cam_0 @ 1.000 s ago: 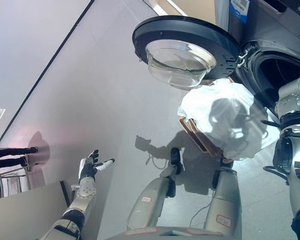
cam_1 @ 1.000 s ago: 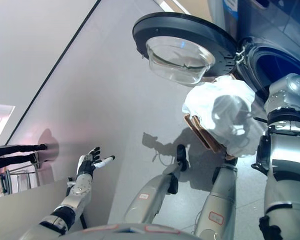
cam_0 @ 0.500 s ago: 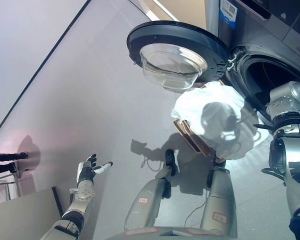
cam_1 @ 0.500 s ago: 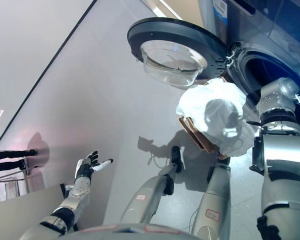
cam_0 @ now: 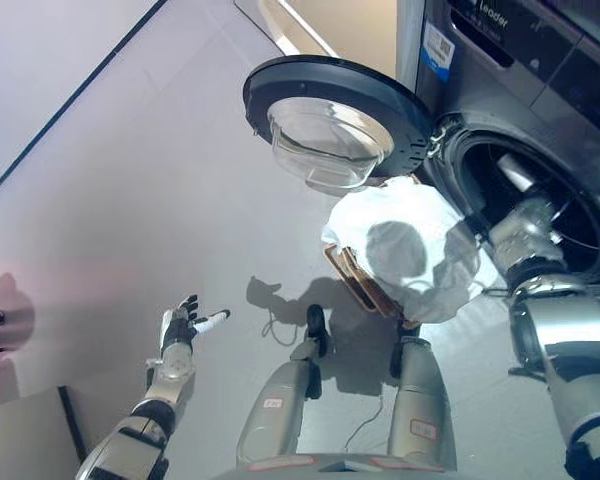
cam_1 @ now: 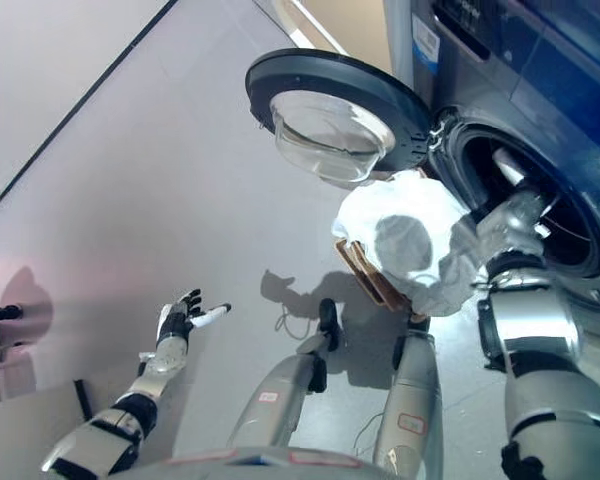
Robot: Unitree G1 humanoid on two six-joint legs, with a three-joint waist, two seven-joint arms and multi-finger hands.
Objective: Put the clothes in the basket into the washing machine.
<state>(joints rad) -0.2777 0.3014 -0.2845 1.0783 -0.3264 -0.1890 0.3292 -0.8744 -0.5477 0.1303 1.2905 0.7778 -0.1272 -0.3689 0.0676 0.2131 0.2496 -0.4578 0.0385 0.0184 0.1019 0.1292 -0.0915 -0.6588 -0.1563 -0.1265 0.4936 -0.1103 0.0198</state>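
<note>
A heap of white clothes (cam_0: 400,250) fills a brown basket (cam_0: 352,280) that stands on the floor in front of the washing machine (cam_0: 520,60). The machine's round door (cam_0: 330,115) is swung wide open to the left, and the dark drum (cam_0: 550,200) is exposed. My right arm rises from the lower right, and my right hand (cam_0: 520,215) is at the drum's mouth, just right of the clothes. It is blurred. My left hand (cam_0: 180,330) is held out over the floor at lower left, open with its fingers spread, far from the basket.
Grey floor stretches across the left and middle. A pale board (cam_0: 20,440) lies at the bottom left corner. A dark shape, perhaps a person's shoe (cam_1: 0,313), shows at the left edge. A beige cabinet front stands beside the machine.
The camera has swung toward the machine. My right arm has moved down a little at the drum's mouth. The left hand keeps its pose.
</note>
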